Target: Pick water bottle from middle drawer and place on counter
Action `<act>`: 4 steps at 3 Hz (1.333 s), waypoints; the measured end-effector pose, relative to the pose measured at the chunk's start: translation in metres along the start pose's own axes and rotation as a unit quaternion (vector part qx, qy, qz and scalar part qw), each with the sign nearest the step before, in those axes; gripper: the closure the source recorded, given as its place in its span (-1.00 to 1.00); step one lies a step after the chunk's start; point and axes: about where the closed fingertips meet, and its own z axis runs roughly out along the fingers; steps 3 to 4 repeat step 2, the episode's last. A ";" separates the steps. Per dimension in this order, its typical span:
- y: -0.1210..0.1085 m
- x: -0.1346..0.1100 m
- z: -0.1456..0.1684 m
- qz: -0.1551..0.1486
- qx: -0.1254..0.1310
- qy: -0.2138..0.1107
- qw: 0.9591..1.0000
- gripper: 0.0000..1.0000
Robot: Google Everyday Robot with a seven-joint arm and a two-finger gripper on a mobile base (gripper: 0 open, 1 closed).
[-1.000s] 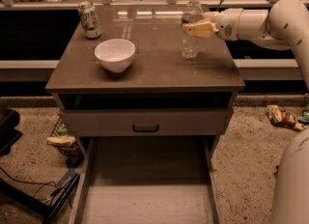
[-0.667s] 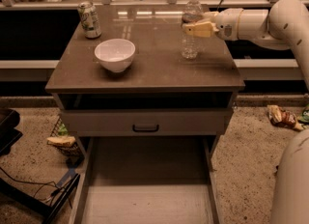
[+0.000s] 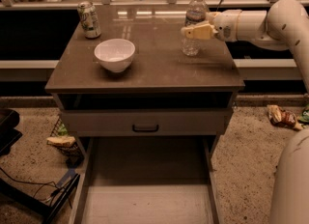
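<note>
We see a brown bench (image 3: 159,68) on top of a grey drawer cabinet, viewed from the front and slightly above. The water bottle (image 3: 195,14) stands upright on the bench near its back right corner, white cap on. A white robot arm reaches in from the right, and its cream end effector (image 3: 193,31) sits against the bottle's middle. The end effector has let go of the bottle.

Compared with the views from a moment earlier, we find almost no change. The bottle is in the same spot and still upright, and the end effector is at the same height beside it.

Below, the middle drawer (image 3: 145,203) is pulled out towards us, and its pale floor shows nothing on it. A white bowl (image 3: 114,54) rests left of centre on the bench, and a green-and-white soda can (image 3: 89,19) stands at the back left, both well apart from the bottle.

We judge that the bottle is already placed, and that only the withdrawal of the arm is left.
</note>
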 end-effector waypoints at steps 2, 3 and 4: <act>0.002 0.000 0.005 0.001 -0.003 0.000 1.000 -1.00; 0.002 0.000 0.005 0.001 -0.003 0.000 1.000 -1.00; 0.002 0.000 0.005 0.001 -0.003 0.000 1.000 -1.00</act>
